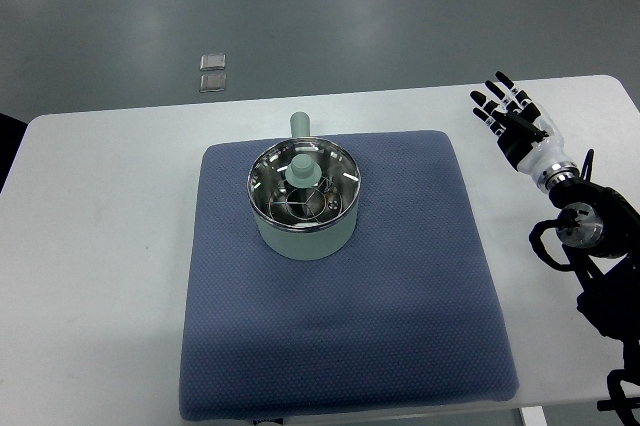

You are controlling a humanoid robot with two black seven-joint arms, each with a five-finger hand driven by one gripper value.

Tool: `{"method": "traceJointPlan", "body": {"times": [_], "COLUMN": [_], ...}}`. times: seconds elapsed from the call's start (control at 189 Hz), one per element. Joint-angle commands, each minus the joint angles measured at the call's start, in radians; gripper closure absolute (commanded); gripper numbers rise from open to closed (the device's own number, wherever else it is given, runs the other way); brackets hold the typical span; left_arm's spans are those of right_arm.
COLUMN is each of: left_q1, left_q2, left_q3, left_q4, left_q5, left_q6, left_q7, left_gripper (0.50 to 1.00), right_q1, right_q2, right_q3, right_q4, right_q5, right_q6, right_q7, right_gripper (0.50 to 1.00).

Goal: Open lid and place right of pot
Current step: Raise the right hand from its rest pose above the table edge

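The pot (303, 208) sits on the blue mat (340, 346), its glass lid (303, 179) still on top. Well right of the pot, the right hand (512, 118) hovers, fingers spread, holding nothing.

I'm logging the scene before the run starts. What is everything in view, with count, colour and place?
pot: one, pale green, on the mat's upper middle, handle pointing away from the robot
glass lid: one, clear with a pale green knob, closed on the pot
mat: one, blue, centred on the table
table: one, white, filling most of the view
small clear items: two, on the grey floor beyond the table
right hand: one, black and white, fingers spread, holding nothing, over the table's right edge
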Motion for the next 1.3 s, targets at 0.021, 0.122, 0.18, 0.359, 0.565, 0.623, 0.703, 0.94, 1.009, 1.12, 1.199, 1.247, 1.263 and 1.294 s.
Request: {"method": "traceJointPlan", "body": {"times": [0.021, 0.122, 0.18, 0.359, 0.565, 0.623, 0.703, 0.94, 1.009, 1.12, 1.199, 1.247, 1.263, 1.294], "left_q1": [0.0, 0.003, 0.001, 0.0, 0.0, 0.0, 0.0, 0.0, 0.0, 0.0, 0.0, 0.0, 0.001, 0.0], "left_q2": [0.0, 0.0, 0.0, 0.0, 0.0, 0.0, 0.0, 0.0, 0.0, 0.0, 0.0, 0.0, 0.0, 0.0], "left_q3": [-0.002, -0.002, -0.002, 0.001, 0.001, 0.002, 0.001, 0.001, 0.001, 0.001, 0.001, 0.001, 0.001, 0.001], "left_q4": [-0.004, -0.007, -0.008, 0.004, 0.001, 0.001, 0.002, 0.002, 0.002, 0.002, 0.002, 0.002, 0.002, 0.002], "left_q5": [0.0, 0.0, 0.0, 0.0, 0.0, 0.0, 0.0, 0.0, 0.0, 0.0, 0.0, 0.0, 0.0, 0.0], "left_q6": [0.0, 0.0, 0.0, 0.002, 0.002, 0.002, 0.002, 0.002, 0.002, 0.002, 0.002, 0.002, 0.002, 0.002], "left_q7": [0.002, 0.002, 0.0, 0.002, 0.0, 0.0, 0.0, 0.0, 0.0, 0.0, 0.0, 0.0, 0.0, 0.0], "left_gripper": [0.5, 0.5, 0.5, 0.5, 0.5, 0.5, 0.5, 0.5, 0.5, 0.5, 0.5, 0.5, 0.5, 0.5], "right_q1": [0.0, 0.002, 0.002, 0.002, 0.006, 0.008, 0.009, 0.011, 0.011, 0.011, 0.012, 0.014, 0.015, 0.021], "right_q2": [0.0, 0.0, -0.002, -0.002, -0.005, -0.008, -0.015, -0.018, -0.018, -0.02, -0.025, -0.028, -0.028, -0.029], "right_q3": [0.0, 0.0, 0.0, 0.0, 0.0, 0.0, 0.0, 0.005, 0.005, 0.003, 0.003, 0.005, 0.003, 0.002], "right_q4": [0.002, 0.002, 0.001, 0.001, 0.001, 0.001, 0.001, 0.004, 0.005, 0.007, 0.007, 0.007, 0.007, 0.008], "right_q5": [0.0, 0.0, 0.0, 0.0, -0.002, -0.002, -0.002, 0.0, -0.002, 0.0, -0.002, 0.0, -0.002, 0.0], "right_q6": [0.0, 0.0, 0.0, 0.0, 0.0, 0.002, 0.002, 0.002, 0.0, 0.002, 0.002, 0.002, 0.002, 0.002], "right_q7": [0.0, 0.0, 0.0, 0.0, 0.0, 0.0, 0.0, 0.0, 0.002, 0.003, 0.003, 0.002, 0.002, 0.003], "right_gripper": [0.574, 0.574, 0.574, 0.574, 0.574, 0.574, 0.574, 0.574, 0.574, 0.574, 0.574, 0.574, 0.574, 0.574]}}
